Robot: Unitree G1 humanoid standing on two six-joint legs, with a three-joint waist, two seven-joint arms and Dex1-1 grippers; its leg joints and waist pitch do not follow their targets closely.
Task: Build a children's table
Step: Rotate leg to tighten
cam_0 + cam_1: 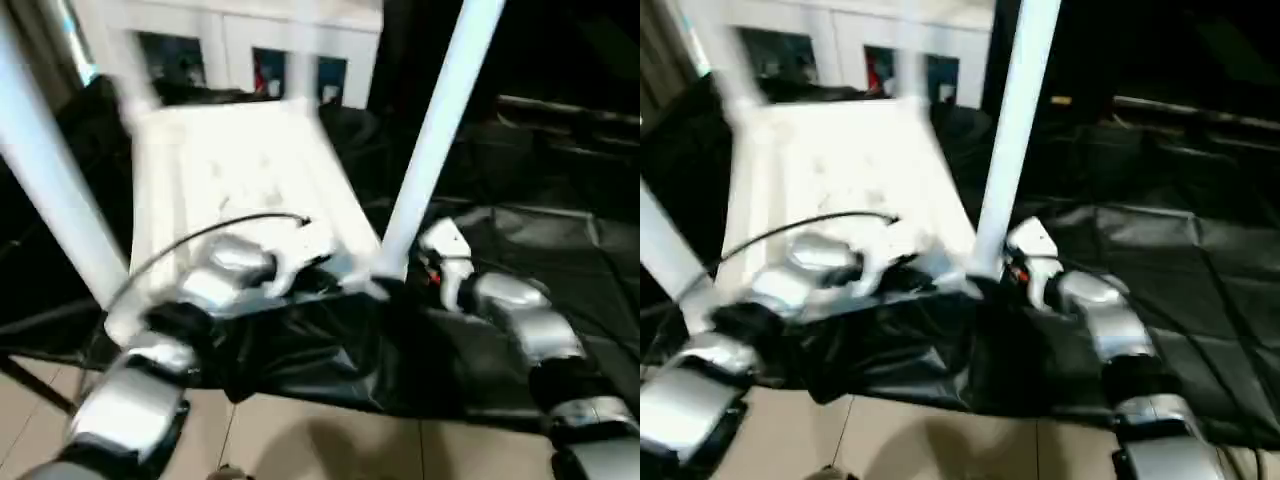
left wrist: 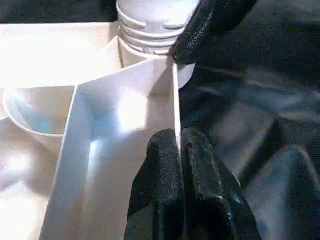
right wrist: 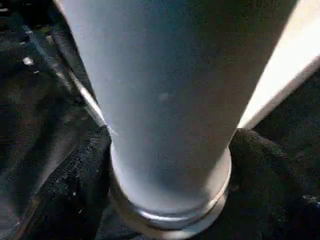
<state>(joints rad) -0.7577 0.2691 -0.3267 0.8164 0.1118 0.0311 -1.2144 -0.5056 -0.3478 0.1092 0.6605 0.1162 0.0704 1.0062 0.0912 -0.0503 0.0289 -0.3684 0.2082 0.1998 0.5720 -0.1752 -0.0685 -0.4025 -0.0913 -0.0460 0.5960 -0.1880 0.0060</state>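
Observation:
The children's table lies upside down on black cloth, its white ribbed tabletop (image 1: 230, 170) facing up. A white leg (image 1: 430, 140) rises from the near right corner socket, and another leg (image 1: 50, 190) stands at the near left. My left gripper (image 2: 180, 137) is shut on a thin upright rib (image 2: 176, 100) of the tabletop's underside, just beside that right leg's threaded foot (image 2: 150, 25). My right gripper (image 3: 170, 150) is open around the base of the same leg, with one black finger (image 3: 75, 185) on each side of it. The rest of the corner socket is hidden behind the grippers.
A white glass-door cabinet (image 1: 250, 30) stands behind the tabletop. Black cloth (image 1: 560, 240) spreads to the right, and beige floor tiles (image 1: 300, 440) lie in front. A black cable (image 1: 200, 235) arcs over my left forearm. A blurred far leg (image 1: 130, 60) stands at the back left.

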